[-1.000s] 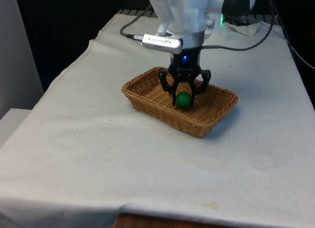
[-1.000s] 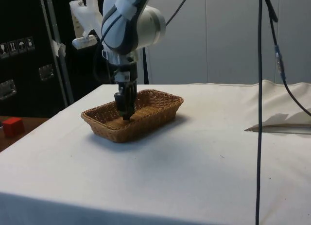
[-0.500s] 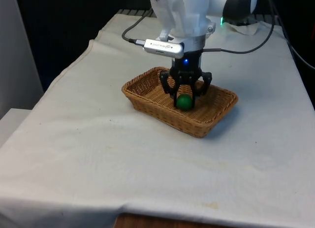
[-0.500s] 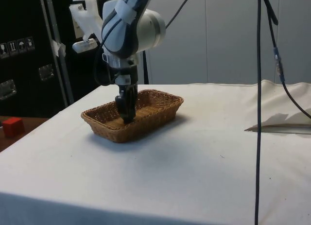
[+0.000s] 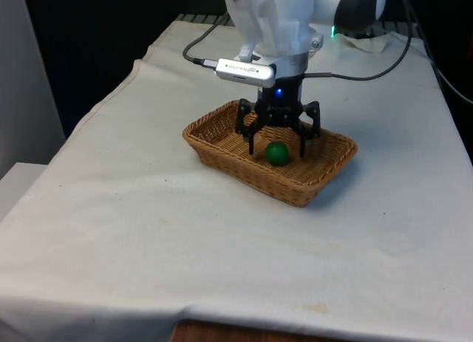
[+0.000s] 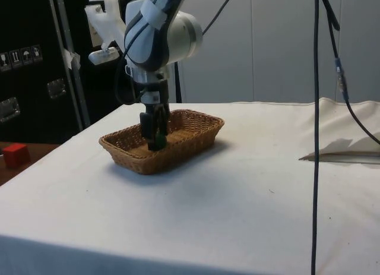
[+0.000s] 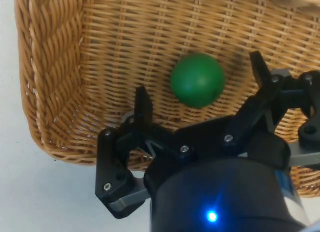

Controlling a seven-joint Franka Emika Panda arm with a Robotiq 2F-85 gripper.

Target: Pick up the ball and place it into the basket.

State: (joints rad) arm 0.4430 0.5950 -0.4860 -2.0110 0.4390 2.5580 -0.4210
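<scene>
Black two-finger gripper (image 5: 277,144) is hanging inside the rectangular woven wicker basket (image 5: 222,161), fingers spread wide, gripping nothing. Small round green ball (image 5: 277,152) is lying on the basket floor between the two fingers (image 7: 143,104), a gap showing on each side in the wrist view, no contact visible. Ball (image 7: 197,79) is round, so no long axis or pointing direction to give. In the side view the gripper (image 6: 155,139) is sitting low between the basket walls, fingertips near the floor; whether they are touching the weave cannot be told.

Basket (image 6: 196,132) is lying with its long axis running diagonally across the white tablecloth (image 5: 148,231), one corner aimed at the front view's left, the other at the front view's right. Ball is sitting near the middle of the basket, closer to the near long wall in the front view, apart from all rims. Basket wall (image 7: 47,91) is rising just beside one finger. Open cloth is lying all around the basket; a black cable (image 6: 316,138) is hanging well apart from it in the side view.
</scene>
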